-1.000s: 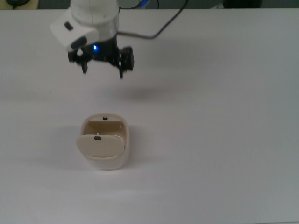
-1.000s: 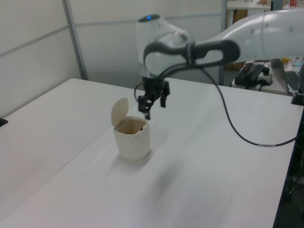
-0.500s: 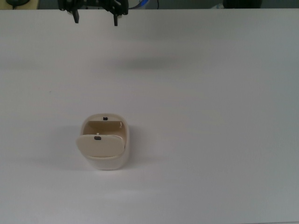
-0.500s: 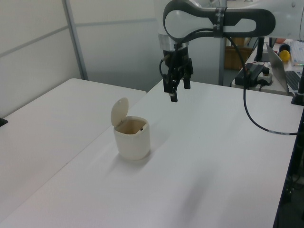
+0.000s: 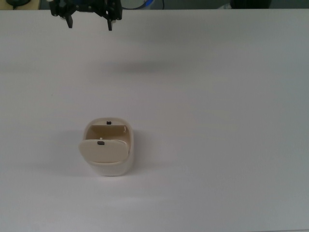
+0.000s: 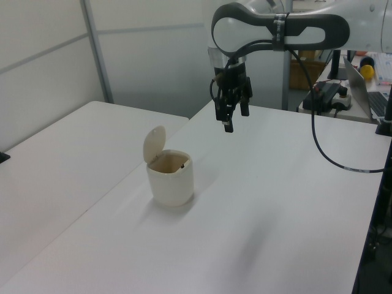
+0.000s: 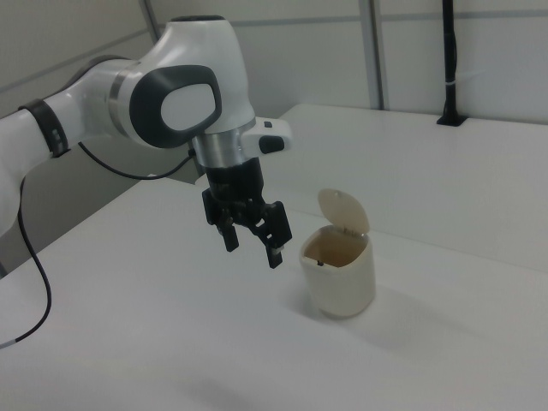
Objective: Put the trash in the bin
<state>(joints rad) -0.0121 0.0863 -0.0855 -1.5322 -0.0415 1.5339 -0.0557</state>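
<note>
The crumpled paper trash shows nowhere on the white table [image 5: 217, 145]; a small dark latch sits on the rim of the small cream-beige plastic bin [image 6: 171, 179], whose tan swing-flap lid [image 6: 154, 143] stands tipped up, but whether the wad is inside cannot be told. A second ago the black two-finger gripper [image 7: 253, 242] hung just beside the bin's mouth; it has since risen and drawn well away toward the top view's upper edge, fingers spread and empty. That suggests the drop is done and the arm is retreating. No brand or writing is legible anywhere.
</note>
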